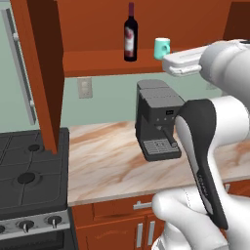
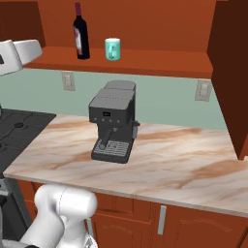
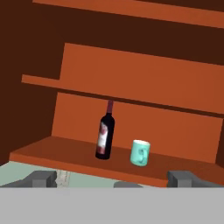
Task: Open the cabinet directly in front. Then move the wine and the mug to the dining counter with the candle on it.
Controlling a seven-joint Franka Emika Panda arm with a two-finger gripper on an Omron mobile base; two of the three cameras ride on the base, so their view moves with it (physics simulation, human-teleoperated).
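Room: a kitchen with a pale green wall, a marble-patterned bench (image 2: 184, 164) on reddish base units, and a black cooktop (image 1: 27, 176) at its left end.
Cabinet: the wall cabinet (image 1: 93, 29) over the bench stands open; one door (image 1: 41, 73) hangs swung out at the left above the cooktop's edge, the other at the far right in the right base view.
Coffee machine: a dark grey coffee machine (image 2: 114, 121) sits on the bench below the cabinet floor, well apart from the task's things.
Wine: the wine (image 1: 130, 33) stands upright on the cabinet's bottom board, left of the mug and apart from it.
Mug: the mug (image 2: 113, 49) stands upright on the same board, just to the right of the bottle.
Gripper: the gripper (image 3: 116, 179) is fully spread and holds nothing; it faces into the cabinet from some way out.
Step in hand: the opening looks done, so I judge the reach for the first item is beginning.
Next move: it calls for moving in level over the coffee machine, centring the jaws on the bottle's body or on the mug, without knocking the neighbour.
Writing: the bottle carries a red-and-white label, too small to read; nothing else legible.
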